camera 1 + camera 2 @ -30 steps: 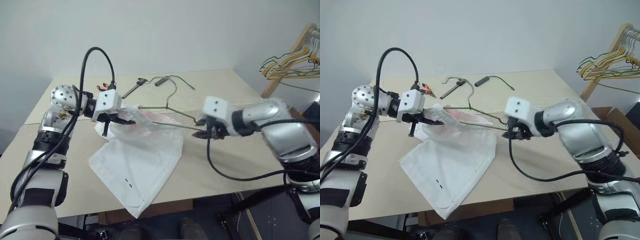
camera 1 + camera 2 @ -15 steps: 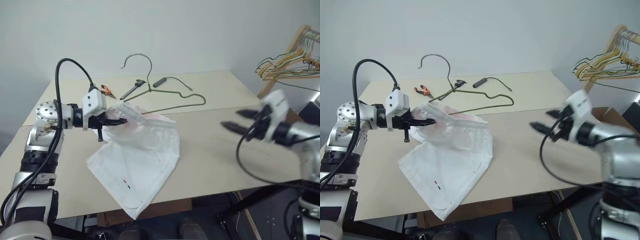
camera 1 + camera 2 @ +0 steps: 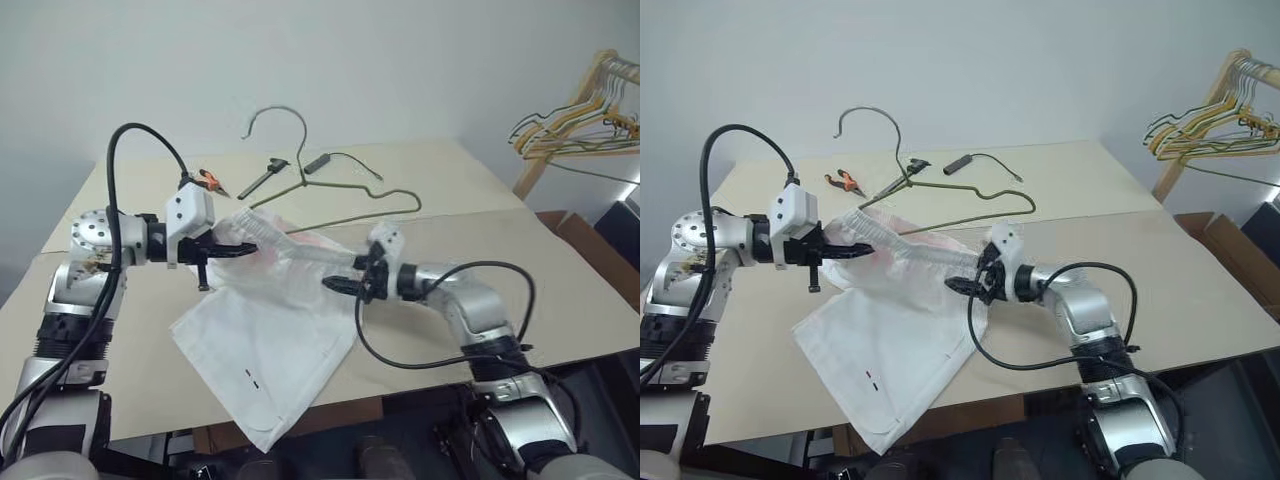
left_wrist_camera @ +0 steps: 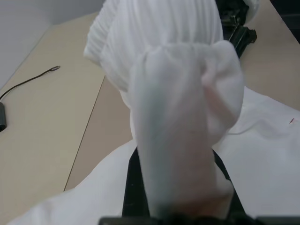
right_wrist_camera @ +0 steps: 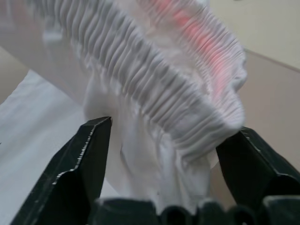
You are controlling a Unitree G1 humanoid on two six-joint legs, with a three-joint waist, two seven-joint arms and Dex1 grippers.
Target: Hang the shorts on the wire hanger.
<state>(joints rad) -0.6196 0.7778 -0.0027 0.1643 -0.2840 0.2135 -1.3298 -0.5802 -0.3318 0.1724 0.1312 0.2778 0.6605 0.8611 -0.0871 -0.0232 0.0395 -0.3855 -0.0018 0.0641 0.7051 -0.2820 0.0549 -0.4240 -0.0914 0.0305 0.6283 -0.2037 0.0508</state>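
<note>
Worktop [image 3: 560, 290]: beige, shorts in the middle, loose tools at the far edge.

Shorts [image 3: 275, 340]: white, legs flat on the worktop toward the near left, small dark marks near one hem. The gathered waistband is lifted off the surface and stretched left to right between the two arms; pink patch shows just under it.

Hanger [image 3: 970, 195]: thin olive wire, at the far middle, hook sticking up, one arm running right. Its left end meets the raised waistband; can't tell whether the wire is actually inside the shorts or just behind them. Nothing is holding it.

Spare hangers [image 3: 575, 120] on a wooden rack at far right, not part of the job. Pliers [image 3: 843, 181] with orange handles and a dark tool with a cable [image 3: 975, 160] on the far side, well apart from the shorts' legs.

Left pincer [image 3: 232, 247]: closed on the left end of the waistband; in the left wrist view the cloth is bunched over its fingers [image 4: 130, 183].

Right pincer [image 3: 965, 285]: jaws apart, at the right end of the waistband. Right wrist view has the gathered elastic sitting between its two fingers [image 5: 89, 154], not clamped.

Progress, my read: early-to-mid. Waistband is up and one end is gripped. Left to do: close the right pincer on its end, get the wire through the waist or a leg, seat the shorts on the hanger. Risk: unheld hanger slides when the cloth pulls.
</note>
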